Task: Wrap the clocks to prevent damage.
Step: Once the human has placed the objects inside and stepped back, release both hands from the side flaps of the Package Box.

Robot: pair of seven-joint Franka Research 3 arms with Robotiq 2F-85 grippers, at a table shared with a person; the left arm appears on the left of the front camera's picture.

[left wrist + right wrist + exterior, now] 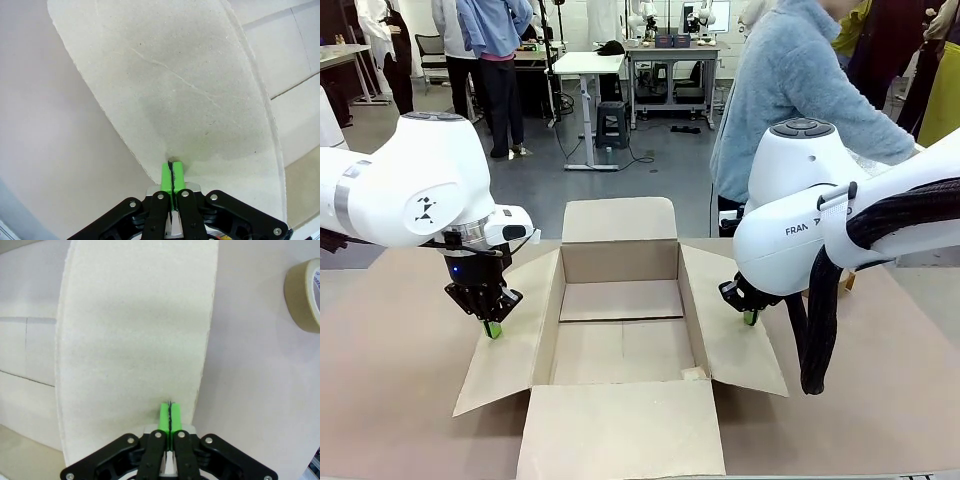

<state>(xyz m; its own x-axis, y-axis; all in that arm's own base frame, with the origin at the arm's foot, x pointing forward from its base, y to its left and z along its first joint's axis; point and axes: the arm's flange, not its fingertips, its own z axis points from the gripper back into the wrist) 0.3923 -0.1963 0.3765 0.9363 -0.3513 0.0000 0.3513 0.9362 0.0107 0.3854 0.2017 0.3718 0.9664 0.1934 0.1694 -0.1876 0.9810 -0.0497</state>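
While you look across the table [390, 400], you see a plain beige-brown top carrying an open cardboard box [620, 262] with all four flaps folded out. Behind it lies a grey-floored workroom with desks, a stool and people standing. A person [790, 90] in a pale blue fleece leans in at the far side.

You can read "FRAN" on the right arm [790, 215]; the rest is cut off. The print inside the tape roll [304, 295] is too small to read.

Your left gripper [493, 328] has its green pads pressed together, tips on the box's left flap [190, 90]. Your right gripper [750, 317] is closed the same way on the right flap [135, 330].

A whitish patch by the person's forearm may be the clocks [868, 162], though you cannot be sure.
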